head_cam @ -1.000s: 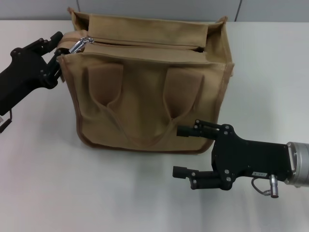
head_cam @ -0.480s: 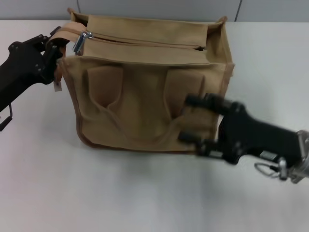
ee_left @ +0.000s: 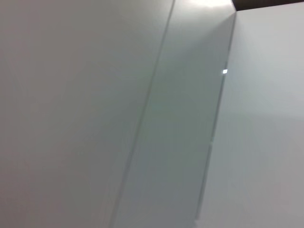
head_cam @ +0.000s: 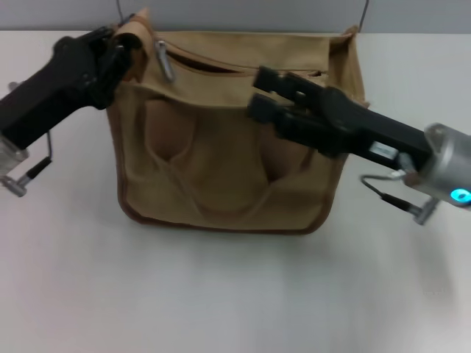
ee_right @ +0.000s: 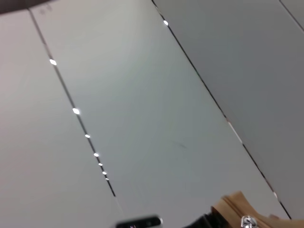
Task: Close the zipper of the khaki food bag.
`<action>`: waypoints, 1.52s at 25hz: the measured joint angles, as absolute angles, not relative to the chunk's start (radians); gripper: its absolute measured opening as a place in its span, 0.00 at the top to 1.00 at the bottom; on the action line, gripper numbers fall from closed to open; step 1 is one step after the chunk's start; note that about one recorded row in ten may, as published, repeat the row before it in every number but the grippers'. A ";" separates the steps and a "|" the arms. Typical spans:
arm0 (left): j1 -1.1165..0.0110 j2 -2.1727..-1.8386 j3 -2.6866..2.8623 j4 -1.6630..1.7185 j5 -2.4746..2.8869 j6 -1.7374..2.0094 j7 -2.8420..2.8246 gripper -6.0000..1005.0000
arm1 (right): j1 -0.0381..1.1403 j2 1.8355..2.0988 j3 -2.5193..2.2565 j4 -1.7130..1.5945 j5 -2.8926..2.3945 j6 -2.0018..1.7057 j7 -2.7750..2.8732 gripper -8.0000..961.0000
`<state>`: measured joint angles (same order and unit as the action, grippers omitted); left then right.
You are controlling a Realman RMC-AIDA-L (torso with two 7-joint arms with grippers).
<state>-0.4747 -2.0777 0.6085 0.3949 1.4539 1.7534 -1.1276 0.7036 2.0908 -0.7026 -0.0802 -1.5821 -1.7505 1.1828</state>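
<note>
**Both claws at the khaki bag's top, zipper partly open**

Boxy tan canvas food bag with darker brown piping and looped fabric handles point(head_cam: 221, 147) standing upright toward the far edge of the white bench point(head_cam: 221, 294), roughly midway between its left and right sides. Khaki-taped zipper line point(head_cam: 243, 68) running along the bag's top panel, with a dark gap showing along it toward the right end. Small silver metal pull tab point(head_cam: 164, 60) hanging at the left end of that line, close to the bag's top left corner.

Black left claw point(head_cam: 121, 45) pressed against the top left corner of the bag, just beside the pull tab, apparently pinching the fabric end there; almost fully closed. Black right claw point(head_cam: 263, 92) reaching in from the right across the bag's front upper edge, its two dark fingers point(head_cam: 283, 82) parted and holding nothing, tips over the front panel just below the zipper line.

In the right wrist view, only a tan corner of the bag point(ee_right: 237, 209) and a glint of silver metal against grey wall panels point(ee_right: 142, 95). In the left wrist view, nothing but pale wall panels
</note>
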 joint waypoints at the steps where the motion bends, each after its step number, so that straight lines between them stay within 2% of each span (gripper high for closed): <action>1: -0.480 -2.078 0.620 0.394 1.454 1.750 -1.133 0.96 | 0.717 2.091 -0.702 -0.071 -1.581 -1.731 1.184 0.14; 4: -0.493 -2.078 0.648 0.394 1.454 1.736 -1.140 0.96 | 0.761 2.093 -0.690 -0.042 -1.578 -1.661 1.181 0.14; 19: -0.532 -2.080 0.654 0.391 1.459 1.714 -1.141 0.96 | 0.837 2.094 -0.667 0.013 -1.577 -1.614 1.205 0.14; 38: -0.573 -2.080 0.698 0.389 1.452 1.677 -1.155 0.96 | 0.848 2.094 -0.668 0.049 -1.584 -1.606 1.190 0.14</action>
